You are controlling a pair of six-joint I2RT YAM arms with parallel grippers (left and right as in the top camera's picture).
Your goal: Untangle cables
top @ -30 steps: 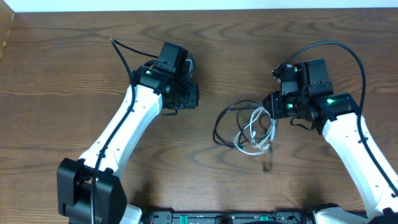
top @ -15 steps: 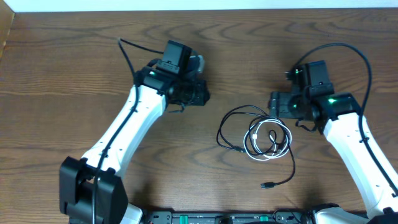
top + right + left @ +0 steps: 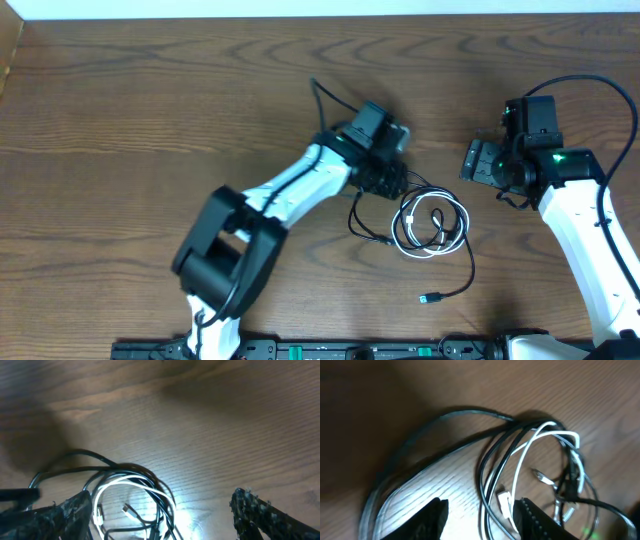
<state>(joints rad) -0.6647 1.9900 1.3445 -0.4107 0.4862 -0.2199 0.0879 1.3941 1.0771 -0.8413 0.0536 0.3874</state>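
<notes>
My left gripper hovers half-open and empty over the tangle's far-left rim. The black cable and white cable coil right of tabletop centre. My right gripper gapes wide, empty, farther off.

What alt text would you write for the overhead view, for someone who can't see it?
A thin black cable and a white cable lie looped together on a brown wooden table, between two white robot arms. The left end effector is at the tangle's upper-left edge; the right end effector stands open, apart to the right.
</notes>
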